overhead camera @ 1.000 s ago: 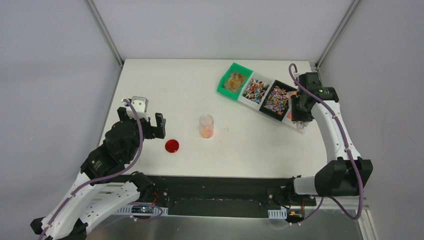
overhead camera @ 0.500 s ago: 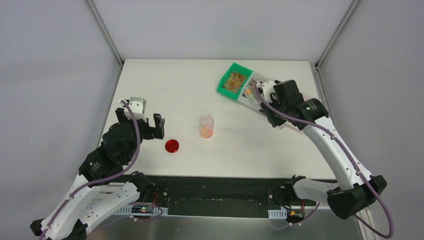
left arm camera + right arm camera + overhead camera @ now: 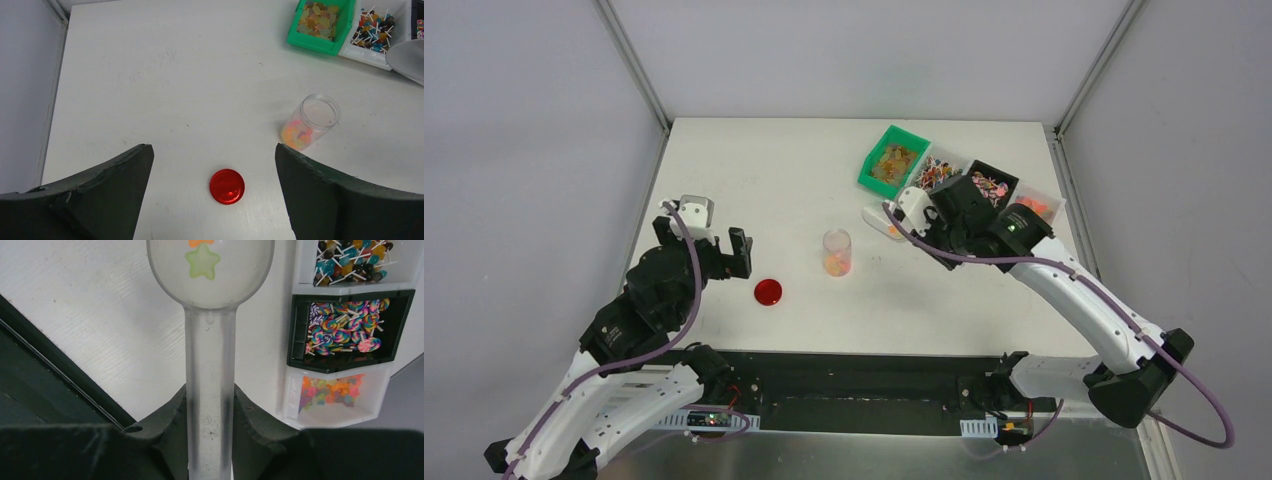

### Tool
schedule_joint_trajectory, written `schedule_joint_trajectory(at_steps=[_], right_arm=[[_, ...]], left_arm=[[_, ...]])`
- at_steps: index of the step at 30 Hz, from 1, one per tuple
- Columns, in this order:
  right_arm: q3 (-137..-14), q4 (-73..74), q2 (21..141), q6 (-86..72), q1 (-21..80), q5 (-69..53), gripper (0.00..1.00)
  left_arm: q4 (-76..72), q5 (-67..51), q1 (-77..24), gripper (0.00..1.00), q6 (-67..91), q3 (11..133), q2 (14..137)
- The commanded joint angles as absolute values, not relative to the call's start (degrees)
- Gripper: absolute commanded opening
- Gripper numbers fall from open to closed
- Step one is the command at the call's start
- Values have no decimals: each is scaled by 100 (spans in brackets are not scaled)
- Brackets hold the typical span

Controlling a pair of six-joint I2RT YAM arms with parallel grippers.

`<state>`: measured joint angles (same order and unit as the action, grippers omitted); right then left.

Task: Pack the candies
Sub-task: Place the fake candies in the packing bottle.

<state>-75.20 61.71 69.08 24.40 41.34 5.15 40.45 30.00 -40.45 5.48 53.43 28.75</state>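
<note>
The candies (image 3: 989,184) lie mostly in four bins, set in a slanted row at the upper right of the top view. Amber ones fill the green bin (image 3: 315,46), and small lollipops fill the white bin (image 3: 350,287). Swirl lollipops fill the black bin (image 3: 295,335), and orange and pink ones the clear bin (image 3: 345,415). Some more candies lie at the bottom of the open jar (image 3: 836,250), which stands upright near the middle of the counter (image 3: 754,170).

Two star-shaped candies, a green one (image 3: 202,261) and an orange one, sit in the bowl of the clear scoop (image 3: 209,345). In the top view this bowl is between the jar and the bins, to the right of the jar. I cannot tell if it touches the counter.

The right jaws are closed narrow on the scoop's handle, at the end of the right arm (image 3: 1074,295).

A flat red lid (image 3: 769,292) lies at the lower left of the jar, apart from it.

The left jaws stand wide and hold nothing. In the left wrist view the lid shows between them, low in the frame. The left arm (image 3: 639,310) is over the left part of the counter.
</note>
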Motion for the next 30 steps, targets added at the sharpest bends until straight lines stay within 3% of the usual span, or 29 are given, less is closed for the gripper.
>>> schedule_joint_trajectory(at_steps=[1,10,30], right_arm=[[-7967,6397,7154,2946,4602,1116,0],[-8630,7012,8139,3362,5432,2178,0],[-9646,7558,9359,4045,6232,3607,0]], left_arm=[[3810,3126,-4034,97,584,5328,2878],[3814,3214,-4034,98,582,5326,2830],[3814,3309,-4034,98,628,5308,2649]])
